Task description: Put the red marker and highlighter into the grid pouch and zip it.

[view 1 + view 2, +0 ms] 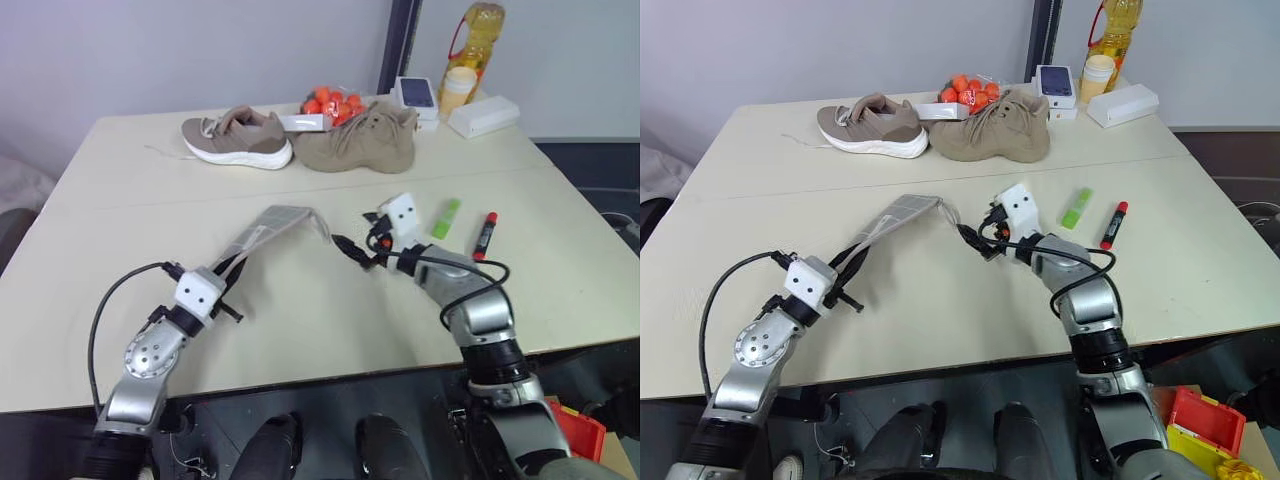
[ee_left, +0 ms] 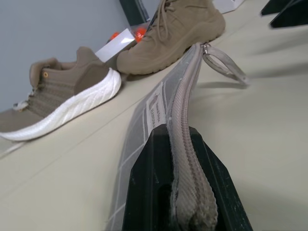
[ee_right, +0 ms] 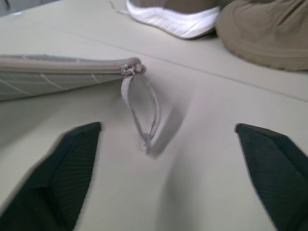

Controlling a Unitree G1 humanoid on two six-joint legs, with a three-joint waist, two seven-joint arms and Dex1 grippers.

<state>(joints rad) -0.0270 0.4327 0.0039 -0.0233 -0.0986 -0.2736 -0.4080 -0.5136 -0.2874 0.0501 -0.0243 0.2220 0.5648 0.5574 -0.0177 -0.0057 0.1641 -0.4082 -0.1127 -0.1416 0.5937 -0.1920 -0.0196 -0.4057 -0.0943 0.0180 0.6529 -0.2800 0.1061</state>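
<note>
On the cream table (image 1: 300,330) I have the left gripper (image 1: 228,276) clamped on the near end of the grid pouch (image 1: 268,224), holding it lifted on edge, zipper side up. My right gripper (image 1: 350,248) has its jaws spread wide, holding nothing, aimed at the loop pull (image 3: 141,113) dangling from the pouch's far end. The highlighter (image 1: 446,217) and red marker (image 1: 485,235) lie side by side on the table off to my right, apart from each other, neither yet in the pouch.

My worry is the loop: it is thin and floppy, so closing on it may miss or push it aside. Pulling the zipper could also drag the fabric out of my left grip, since I hold only one end.

Room is good: bare tabletop around the pouch, the two shoes (image 1: 300,140) well behind, and the marker not far from the right-hand edge.
</note>
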